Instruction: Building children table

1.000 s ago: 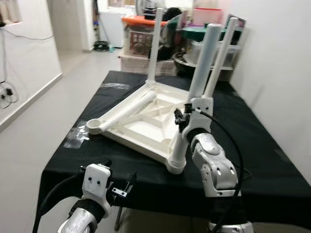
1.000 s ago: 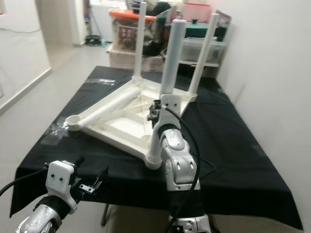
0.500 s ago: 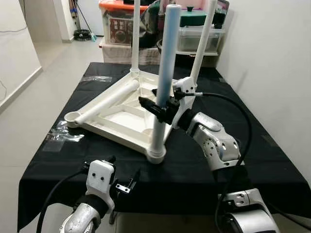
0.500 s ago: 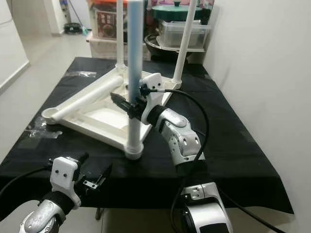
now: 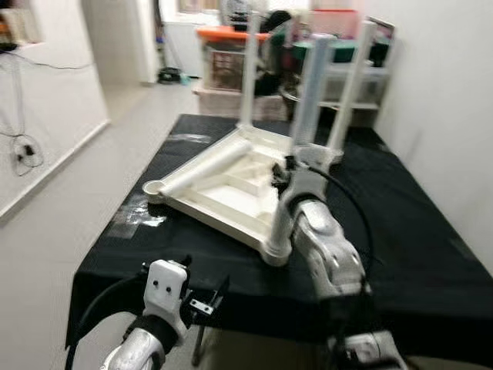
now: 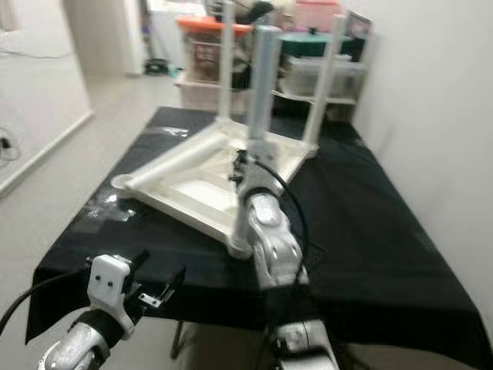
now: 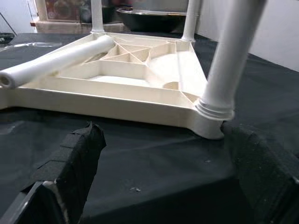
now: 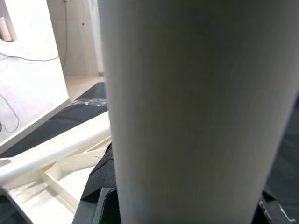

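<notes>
Left eye view: the upturned white table top (image 5: pixel 223 189) lies on the black-covered table (image 5: pixel 416 231). The right gripper (image 5: pixel 286 176) pinches the near upright leg (image 5: pixel 296 154). The left gripper (image 5: pixel 202 297), fingers spread, hovers at the black-covered table's near edge. Storage bins (image 5: pixel 227 58) stand beyond; contents unclear.

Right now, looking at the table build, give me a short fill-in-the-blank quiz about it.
1. The white tabletop lies upside down on a cloth coloured ____.
2. The number of legs standing upright in its corners is ____.
3. The loose leg lies across the tabletop, not yet ____.
4. The right gripper is at the near upright leg, while the ____ gripper hangs low at the table's near edge.

Missing words: black; three; fitted; left
</notes>
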